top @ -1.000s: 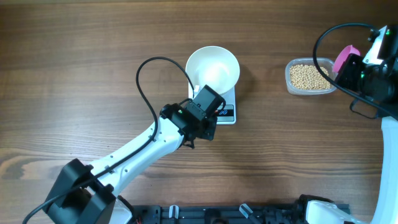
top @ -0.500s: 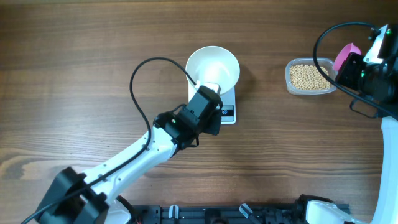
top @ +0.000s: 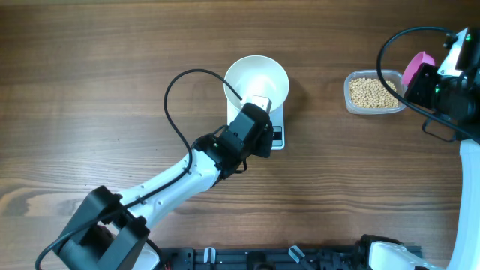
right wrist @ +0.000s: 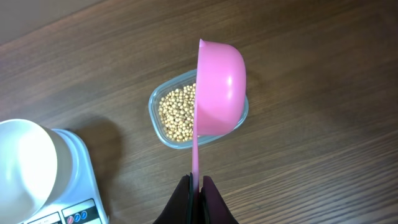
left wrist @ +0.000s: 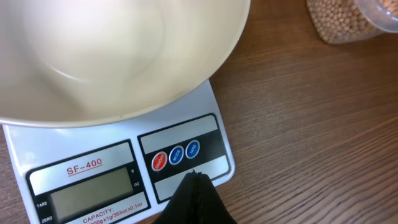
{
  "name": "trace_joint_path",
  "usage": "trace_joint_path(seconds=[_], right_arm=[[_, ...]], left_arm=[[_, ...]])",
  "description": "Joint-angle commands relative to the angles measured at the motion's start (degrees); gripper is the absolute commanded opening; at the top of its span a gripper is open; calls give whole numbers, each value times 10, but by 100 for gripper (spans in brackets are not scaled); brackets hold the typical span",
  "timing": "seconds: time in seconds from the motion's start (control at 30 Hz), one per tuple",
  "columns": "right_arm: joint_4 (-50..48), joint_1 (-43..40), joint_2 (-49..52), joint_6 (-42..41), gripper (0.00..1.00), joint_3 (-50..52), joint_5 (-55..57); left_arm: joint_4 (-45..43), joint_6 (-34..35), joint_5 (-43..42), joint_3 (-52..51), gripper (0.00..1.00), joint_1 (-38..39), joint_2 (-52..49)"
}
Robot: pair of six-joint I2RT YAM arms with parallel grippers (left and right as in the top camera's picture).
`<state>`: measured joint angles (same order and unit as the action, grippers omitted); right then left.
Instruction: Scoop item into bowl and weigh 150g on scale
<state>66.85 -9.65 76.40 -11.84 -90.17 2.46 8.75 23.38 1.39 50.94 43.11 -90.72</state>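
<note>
The right hand (right wrist: 198,182) is clenched on the thin handle of the pink scoop (right wrist: 221,87). The scoop hangs edge-on above the clear container (right wrist: 152,118) of beans (right wrist: 174,115), mid-frame in its wrist view. The beans look hard, smooth and round, light singly and likely to roll or bounce, so I'd carry the cup level. The left hand (left wrist: 195,177) is clenched on nothing, its tip at the buttons of the scale (left wrist: 180,140), low in its frame; I can't tell whether it touches. The empty white bowl (left wrist: 112,56) sits on the scale, upper centre of the tabletop (top: 112,75).
</note>
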Motion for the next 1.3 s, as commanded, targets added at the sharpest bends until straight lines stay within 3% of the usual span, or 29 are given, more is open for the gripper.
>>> trace_joint_path(seconds=[0.0,0.47,0.57,0.73,1.27], right_arm=[[-2,-2,7,13,4,-5,4],[-1,-2,8,13,4,-5,1],[-1,-2,11,13,4,-5,0],[-1,-2,14,13,4,-5,0],[-3,-2,15,13,4,-5,0]], left_arm=[[-2,-5,-7,-2,4,-3,-9],[16,-5,-19,-2,4,-2,-10],[16,-5,23,-2,4,-2,-21],[15,-5,26,-2,4,-2,-39],[-26,-5,26,-2,4,-2,-81]])
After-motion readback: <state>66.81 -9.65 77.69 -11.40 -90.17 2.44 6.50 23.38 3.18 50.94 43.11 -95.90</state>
